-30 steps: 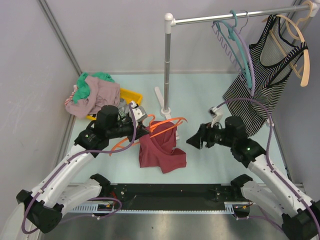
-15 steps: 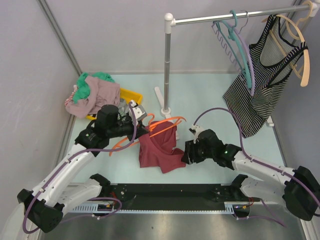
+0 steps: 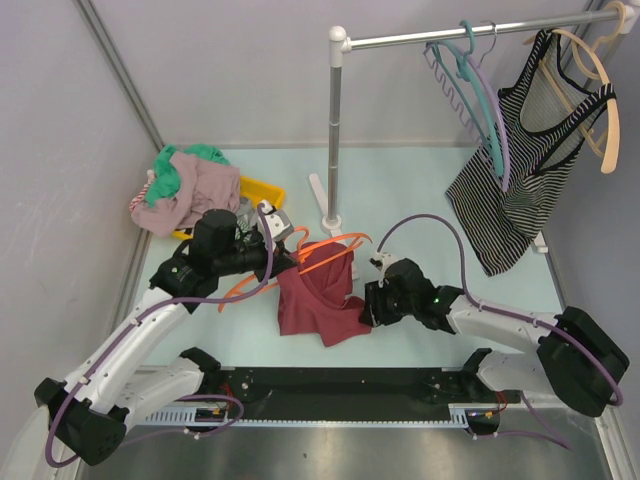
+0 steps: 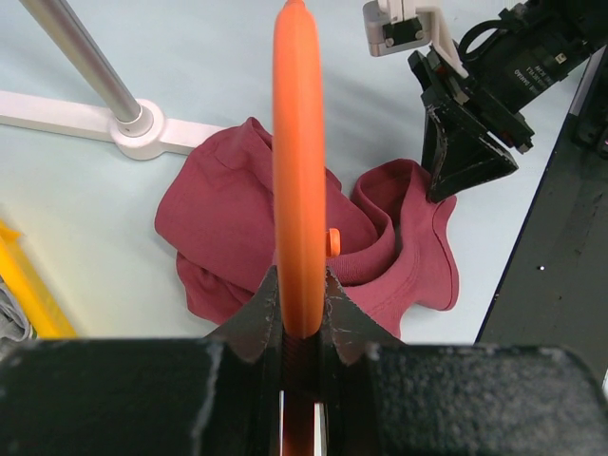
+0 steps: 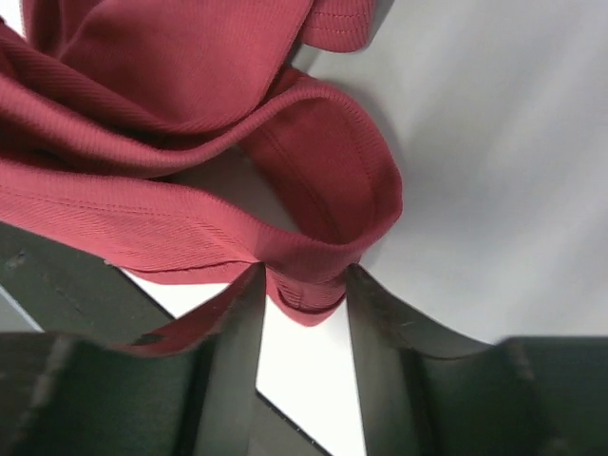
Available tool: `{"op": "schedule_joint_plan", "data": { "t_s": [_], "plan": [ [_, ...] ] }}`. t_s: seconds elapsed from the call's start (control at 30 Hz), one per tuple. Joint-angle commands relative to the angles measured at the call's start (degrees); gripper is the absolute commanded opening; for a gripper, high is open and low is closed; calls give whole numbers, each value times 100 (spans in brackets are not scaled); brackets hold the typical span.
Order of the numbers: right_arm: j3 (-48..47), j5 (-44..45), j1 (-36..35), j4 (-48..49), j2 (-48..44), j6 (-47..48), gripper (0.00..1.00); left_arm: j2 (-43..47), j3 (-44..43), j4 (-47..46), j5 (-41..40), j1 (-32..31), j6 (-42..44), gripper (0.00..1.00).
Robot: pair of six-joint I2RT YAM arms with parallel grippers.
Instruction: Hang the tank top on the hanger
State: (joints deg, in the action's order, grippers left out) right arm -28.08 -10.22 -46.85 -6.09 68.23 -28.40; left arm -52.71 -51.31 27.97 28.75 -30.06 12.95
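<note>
The maroon tank top (image 3: 320, 300) lies crumpled on the table in front of the rack base. It also shows in the left wrist view (image 4: 237, 218) and the right wrist view (image 5: 190, 95). My left gripper (image 3: 283, 258) is shut on the orange hanger (image 3: 340, 239) and holds it over the top's far edge. In the left wrist view the hanger (image 4: 299, 171) stands edge-on between the jaws of the left gripper (image 4: 301, 285). My right gripper (image 3: 368, 308) is low at the top's right edge. Its jaws (image 5: 302, 280) are closing on a folded strap.
A clothes rack pole (image 3: 334, 130) stands behind the top. A striped tank top (image 3: 520, 170) on a wooden hanger (image 3: 590, 80) and a teal hanger (image 3: 478, 80) hang at the right. A pile of clothes (image 3: 185, 185) sits on a yellow bin (image 3: 262, 190) at the left.
My right arm has swung left and down from the table's right side to the tank top's right edge and is closing on a strap. The left arm and hanger have stayed put.
</note>
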Motion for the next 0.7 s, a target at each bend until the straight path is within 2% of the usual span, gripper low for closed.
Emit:
{"op": "schedule_joint_plan", "data": {
  "t_s": [0.0, 0.1, 0.13, 0.2, 0.43, 0.67],
  "plan": [
    [-145, 82, -43, 389, 208, 124, 38, 85, 16, -300, 96, 45, -82, 0],
    [-172, 81, -52, 345, 279, 151, 19, 103, 16, -300, 78, 45, -91, 0],
    [-181, 73, -52, 302, 262, 160, 8, 112, 16, -292, 60, 45, -91, 0],
    [-181, 90, -52, 266, 218, 168, 0, 112, 16, -300, 60, 45, -100, 0],
    [-365, 520, 62, -383, -273, 396, 0, 208, -2, -309, 192, 53, -100, 0],
    [-339, 468, 1246, -639, -591, 731, 0, 419, -46, -432, 692, 141, -179, 0]
  ]
}}
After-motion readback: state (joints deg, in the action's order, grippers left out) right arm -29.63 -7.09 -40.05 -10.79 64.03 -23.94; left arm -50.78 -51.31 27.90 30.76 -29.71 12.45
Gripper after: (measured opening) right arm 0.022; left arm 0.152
